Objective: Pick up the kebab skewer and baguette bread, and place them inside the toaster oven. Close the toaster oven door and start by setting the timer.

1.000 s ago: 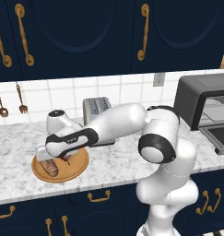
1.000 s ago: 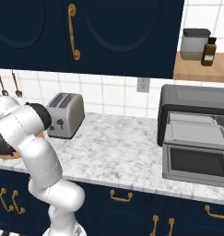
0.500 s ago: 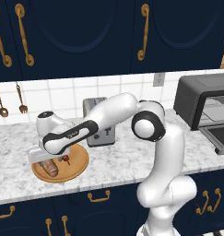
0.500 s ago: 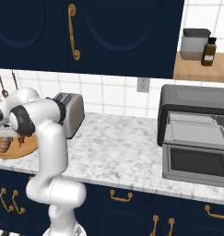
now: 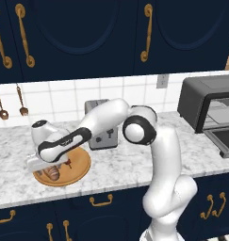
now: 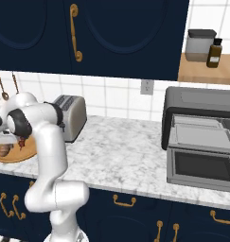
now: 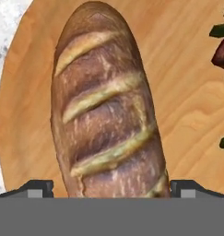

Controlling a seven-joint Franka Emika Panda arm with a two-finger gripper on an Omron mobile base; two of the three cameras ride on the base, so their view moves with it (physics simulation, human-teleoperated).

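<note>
1. The gripper [image 7: 111, 186] hangs low over the wooden plate [image 7: 187, 115] with its jaws spread wide, one finger tip on each side of the bread [image 7: 106, 106]. Nothing is held yet.
2. In the hand view the bread lies flat on the plate, its slashed crust facing up and its near end running down between the two finger tips [image 7: 37, 188]. Whether the tips already touch the crust cannot be told.
3. The skewer [image 7: 221, 50] lies on the same plate, just beside the bread, and only its dark red and green chunks show at the edge of the hand view.
4. From the left base view the plate [image 5: 80, 167] sits on the marble counter [image 5: 116, 169] in front of the small silver toaster [image 5: 102, 129], with the bread [image 5: 52, 172] partly hidden under the hand.
5. The toaster oven [image 6: 201, 134] stands well apart from the plate, at the far end of the counter, and its door [image 6: 201, 165] hangs open and down.
6. Judged from this, the step in hand is the first pick: taking the bread off the plate.
7. The next move likely calls for a short drop so the tips straddle the loaf across its width, then a firm close, then a lift clear of the plate without nudging the skewer.
8. After that the arm probably has a long swing across the counter to the open oven.
</note>
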